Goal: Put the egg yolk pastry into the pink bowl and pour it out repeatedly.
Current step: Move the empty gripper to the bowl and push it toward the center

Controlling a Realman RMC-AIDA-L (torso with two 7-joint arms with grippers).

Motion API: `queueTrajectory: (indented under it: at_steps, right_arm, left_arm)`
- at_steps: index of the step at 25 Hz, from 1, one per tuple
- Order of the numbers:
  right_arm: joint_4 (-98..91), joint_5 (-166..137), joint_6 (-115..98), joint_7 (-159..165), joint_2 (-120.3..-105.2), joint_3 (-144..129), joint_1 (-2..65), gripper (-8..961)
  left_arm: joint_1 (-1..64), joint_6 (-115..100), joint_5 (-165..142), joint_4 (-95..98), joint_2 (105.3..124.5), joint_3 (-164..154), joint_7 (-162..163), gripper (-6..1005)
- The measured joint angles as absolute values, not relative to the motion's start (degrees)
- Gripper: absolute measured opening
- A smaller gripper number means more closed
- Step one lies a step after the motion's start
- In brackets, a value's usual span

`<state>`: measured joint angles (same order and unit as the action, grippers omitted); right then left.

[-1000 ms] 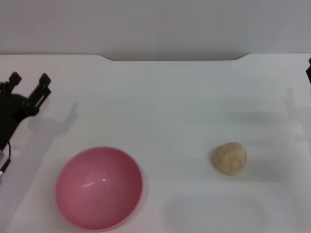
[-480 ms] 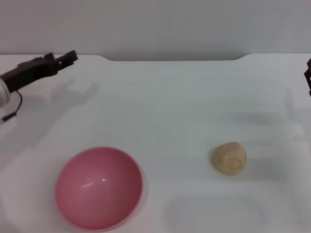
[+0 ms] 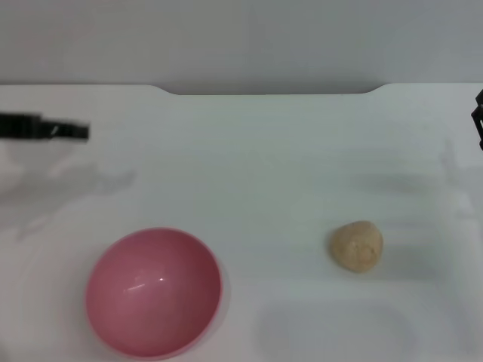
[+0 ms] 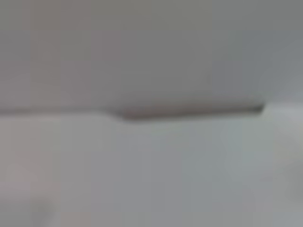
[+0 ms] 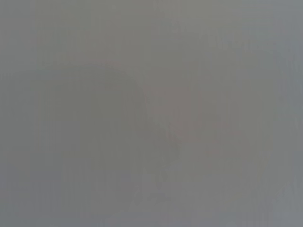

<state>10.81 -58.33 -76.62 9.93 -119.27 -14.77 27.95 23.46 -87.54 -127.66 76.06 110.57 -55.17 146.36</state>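
Since a moment ago, our left gripper [image 3: 75, 132] has swung from pointing up-right to lying level at nine o'clock; we cannot tell whether it is open. Our right gripper [image 3: 478, 121] sits parked at three o'clock, its state unclear too. On the table [image 3: 272, 166], the pastry [image 3: 356, 245] lies at four o'clock, well apart from the bowl [image 3: 153, 292] at seven o'clock.

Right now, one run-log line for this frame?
pastry: egg yolk pastry on table, untouched | pink bowl: upright, empty | left end effector: raised, far left | right end effector: right edge
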Motion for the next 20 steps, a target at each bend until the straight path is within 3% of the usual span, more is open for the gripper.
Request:
queueTrajectory:
  at_steps: [2, 7, 14, 20]
  right_arm:
    - [10.8, -58.3, -76.6, 9.9, -119.26, -14.8, 28.0, 591]
    - [10.8, -58.5, -76.6, 9.9, -119.27, -14.8, 28.0, 587]
    - [11.2, -58.7, -76.6, 9.9, -119.27, -14.9, 28.3, 583]
    - [11.3, -58.7, -76.6, 9.9, -119.30, -14.9, 27.9, 579]
  left_arm:
    - [23.5, -92.7, -131.3, 80.2, 111.13, -54.2, 148.0, 799]
    - [23.5, -104.2, -135.1, 86.8, 114.60, -52.5, 146.8, 798]
    - [24.6, -105.4, -145.5, 84.6, 117.13, -53.2, 147.6, 798]
    - [24.8, -105.6, -146.5, 82.9, 117.70, -58.2, 148.4, 798]
